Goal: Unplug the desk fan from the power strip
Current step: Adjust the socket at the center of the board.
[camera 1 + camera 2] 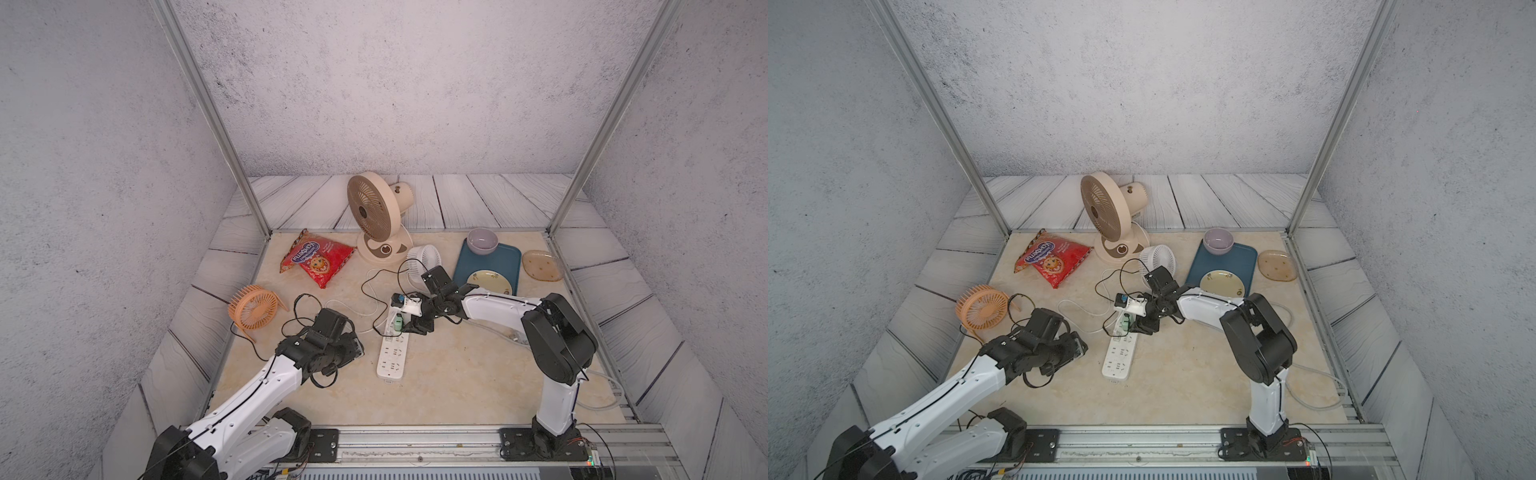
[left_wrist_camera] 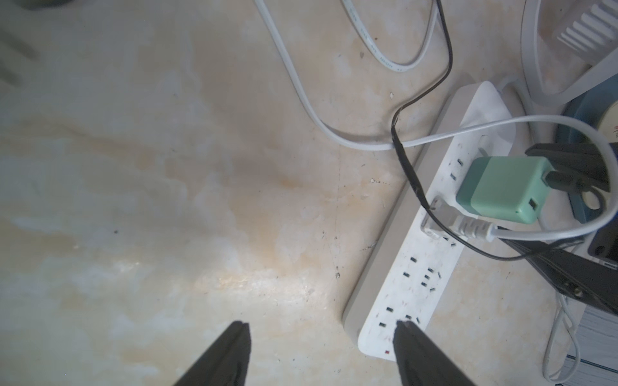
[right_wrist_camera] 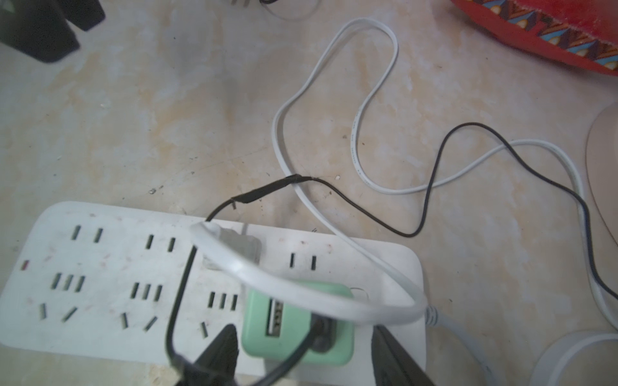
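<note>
Your right gripper (image 3: 304,331) straddled the green charger (image 3: 261,341), jaws apart, on the power strip (image 1: 390,357) mid-frame; left gripper (image 2: 321,326) hung unclenched.

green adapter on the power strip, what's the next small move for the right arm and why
Probably close the right fingers on the green adapter: in the right wrist view they stand open on either side of it with gaps showing, and it sits plugged into the power strip with a black cable in its port.
</note>
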Robot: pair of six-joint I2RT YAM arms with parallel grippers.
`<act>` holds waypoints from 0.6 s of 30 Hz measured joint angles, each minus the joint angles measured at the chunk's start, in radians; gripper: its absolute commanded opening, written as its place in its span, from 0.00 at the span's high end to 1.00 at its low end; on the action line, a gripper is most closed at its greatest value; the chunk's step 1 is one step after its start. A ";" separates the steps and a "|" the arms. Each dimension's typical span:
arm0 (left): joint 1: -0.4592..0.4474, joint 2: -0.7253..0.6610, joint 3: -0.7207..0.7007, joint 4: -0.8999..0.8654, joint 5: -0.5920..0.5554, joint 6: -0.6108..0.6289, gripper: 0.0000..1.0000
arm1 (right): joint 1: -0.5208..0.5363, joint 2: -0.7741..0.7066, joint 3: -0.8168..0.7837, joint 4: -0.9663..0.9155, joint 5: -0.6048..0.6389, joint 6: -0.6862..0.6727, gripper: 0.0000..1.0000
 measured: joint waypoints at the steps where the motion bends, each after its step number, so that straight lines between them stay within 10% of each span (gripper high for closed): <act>1: 0.001 0.021 0.000 0.014 0.014 0.001 0.28 | 0.002 0.006 0.005 0.001 0.000 -0.002 0.39; 18: 0.001 -0.003 0.000 0.016 0.010 -0.022 0.28 | 0.047 -0.005 -0.056 0.138 0.034 0.065 0.78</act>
